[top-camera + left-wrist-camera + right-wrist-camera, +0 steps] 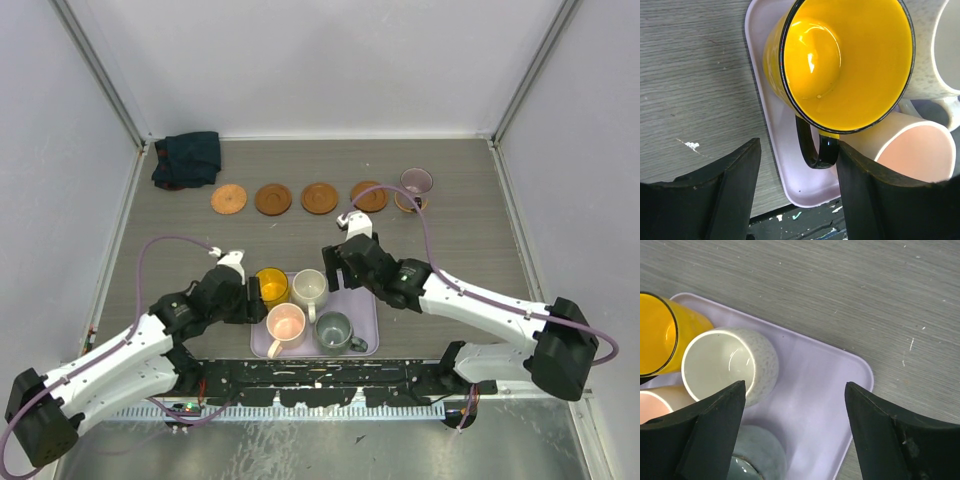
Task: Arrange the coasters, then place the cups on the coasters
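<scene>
Five coasters lie in a row at the back: three dark brown ones [273,199], [320,197], [369,196], a lighter one [228,199] at the left, and one [409,203] under the purple-grey cup [416,183]. The yellow cup [850,60], cream cup [725,365], pink cup [285,323] and grey-green cup [333,329] stand on the lilac tray [362,300]. My left gripper [797,170] is open, and the yellow cup's black handle [815,150] sits between its fingers, close against the right one. My right gripper [795,405] hangs open over the tray's bare right part, beside the cream cup.
A dark crumpled cloth [187,158] lies in the back left corner. White walls close the table on three sides. The tray's near edge [805,197] sits right at the table's front edge, above the dark rail.
</scene>
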You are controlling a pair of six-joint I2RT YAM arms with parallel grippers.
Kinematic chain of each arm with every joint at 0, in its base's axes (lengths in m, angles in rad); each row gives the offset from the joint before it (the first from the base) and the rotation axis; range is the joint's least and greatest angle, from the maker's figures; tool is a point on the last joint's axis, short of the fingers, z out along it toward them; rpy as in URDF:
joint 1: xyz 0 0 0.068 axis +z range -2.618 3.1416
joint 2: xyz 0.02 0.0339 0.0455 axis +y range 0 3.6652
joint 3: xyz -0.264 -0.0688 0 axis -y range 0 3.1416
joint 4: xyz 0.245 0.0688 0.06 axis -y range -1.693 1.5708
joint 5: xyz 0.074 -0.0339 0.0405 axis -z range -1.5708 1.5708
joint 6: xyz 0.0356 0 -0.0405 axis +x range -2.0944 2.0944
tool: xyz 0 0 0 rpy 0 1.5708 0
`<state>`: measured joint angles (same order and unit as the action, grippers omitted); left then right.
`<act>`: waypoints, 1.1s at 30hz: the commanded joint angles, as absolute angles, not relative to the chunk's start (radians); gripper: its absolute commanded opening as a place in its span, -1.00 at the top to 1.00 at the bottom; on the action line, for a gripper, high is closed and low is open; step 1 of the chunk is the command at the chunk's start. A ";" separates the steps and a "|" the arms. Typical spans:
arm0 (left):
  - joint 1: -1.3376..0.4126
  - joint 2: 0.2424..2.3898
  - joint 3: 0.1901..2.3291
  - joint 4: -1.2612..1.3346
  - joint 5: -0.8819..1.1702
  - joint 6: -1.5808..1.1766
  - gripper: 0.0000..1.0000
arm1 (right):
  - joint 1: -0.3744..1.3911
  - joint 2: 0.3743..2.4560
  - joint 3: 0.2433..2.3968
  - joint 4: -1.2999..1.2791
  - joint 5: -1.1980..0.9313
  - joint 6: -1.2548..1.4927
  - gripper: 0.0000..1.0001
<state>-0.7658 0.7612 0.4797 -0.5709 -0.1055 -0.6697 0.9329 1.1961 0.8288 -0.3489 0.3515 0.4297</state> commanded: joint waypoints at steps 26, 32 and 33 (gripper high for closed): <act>-0.780 0.878 0.462 -0.374 -0.100 -0.646 0.31 | 1.154 1.355 0.958 -0.411 0.412 0.618 -0.76; -0.788 0.905 0.459 -0.351 -0.090 -0.646 0.31 | 1.172 1.383 0.969 -0.452 0.399 0.648 -0.75; -0.790 0.910 0.458 -0.346 -0.089 -0.646 0.31 | 1.173 1.390 0.970 -0.458 0.398 0.651 -0.74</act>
<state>-0.7803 0.8978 0.4610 -0.4194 -0.0971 -0.6613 1.1618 1.3720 0.9272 -0.4347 0.3840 0.6071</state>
